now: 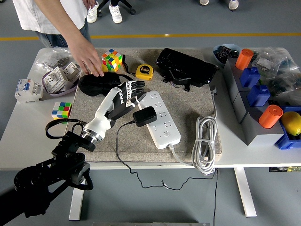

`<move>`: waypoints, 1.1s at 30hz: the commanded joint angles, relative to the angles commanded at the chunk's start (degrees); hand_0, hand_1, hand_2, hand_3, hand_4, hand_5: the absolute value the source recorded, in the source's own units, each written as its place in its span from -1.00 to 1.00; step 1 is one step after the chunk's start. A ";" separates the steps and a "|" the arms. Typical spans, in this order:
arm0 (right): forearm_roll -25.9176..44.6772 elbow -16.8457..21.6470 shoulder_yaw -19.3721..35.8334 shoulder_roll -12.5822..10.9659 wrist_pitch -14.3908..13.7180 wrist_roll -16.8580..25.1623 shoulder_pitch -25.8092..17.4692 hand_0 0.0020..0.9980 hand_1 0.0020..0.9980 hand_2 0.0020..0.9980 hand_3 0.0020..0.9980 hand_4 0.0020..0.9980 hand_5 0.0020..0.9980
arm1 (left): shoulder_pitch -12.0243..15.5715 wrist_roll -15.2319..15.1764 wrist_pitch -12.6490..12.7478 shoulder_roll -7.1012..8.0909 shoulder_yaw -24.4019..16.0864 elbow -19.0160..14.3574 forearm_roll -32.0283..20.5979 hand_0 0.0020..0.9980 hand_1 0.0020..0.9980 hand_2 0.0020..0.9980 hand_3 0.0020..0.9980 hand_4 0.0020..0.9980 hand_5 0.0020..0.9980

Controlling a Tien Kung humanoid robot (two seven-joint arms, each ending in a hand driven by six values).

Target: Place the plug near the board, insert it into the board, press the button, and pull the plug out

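A white power strip (163, 120) lies diagonally on the grey mat (188, 101). A black plug (145, 116) rests on the strip's left side; its thin black cable (117, 148) runs down over the table's front edge. Whether its pins are in a socket is hidden. My left hand (127, 93) hovers just up and left of the plug with fingers spread and nothing in them. A person's hand (89, 60) hangs over the mat's far left corner, above a black pouch (94, 84). The strip's button is too small to tell.
A Rubik's cube (111, 60), a yellow tape measure (145, 71) and a black bag (186, 66) lie at the back of the mat. A coiled white cable (205, 141) is at the front right. Grey and blue bins (249, 96) stand right; a second cube (61, 110) sits left.
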 joint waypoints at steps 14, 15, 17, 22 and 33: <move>-0.01 0.10 -0.55 -0.31 0.01 -0.03 0.12 0.32 0.36 0.34 0.15 1.00 0.12 | -0.47 4.79 -2.16 0.64 -0.81 -2.17 6.70 -0.35 -0.06 0.02 0.47 0.85 0.01; -0.02 0.11 -0.48 -0.31 0.00 -0.03 0.13 0.32 0.36 0.34 0.15 1.00 0.12 | -0.66 6.00 -2.76 0.72 -0.95 -2.75 8.57 -0.35 -0.06 0.02 0.47 0.85 0.01; -0.04 0.16 -0.46 -0.33 0.02 -0.04 0.12 0.32 0.36 0.34 0.15 1.00 0.12 | -0.99 8.23 -3.91 0.91 -1.11 -3.65 11.86 -0.35 -0.06 0.02 0.47 0.85 0.01; -0.07 0.17 -0.41 -0.41 0.01 -0.05 0.05 0.32 0.36 0.35 0.15 1.00 0.12 | -2.97 16.42 -8.93 1.32 -1.17 -6.15 22.52 -0.62 -0.42 -0.27 0.38 0.70 -0.50; -0.11 0.16 -0.23 -0.28 0.00 -0.07 -0.21 0.32 0.36 0.34 0.15 1.00 0.12 | -8.18 31.16 -19.76 0.64 2.24 -8.45 34.14 -0.87 -0.80 -0.65 0.70 0.53 -1.00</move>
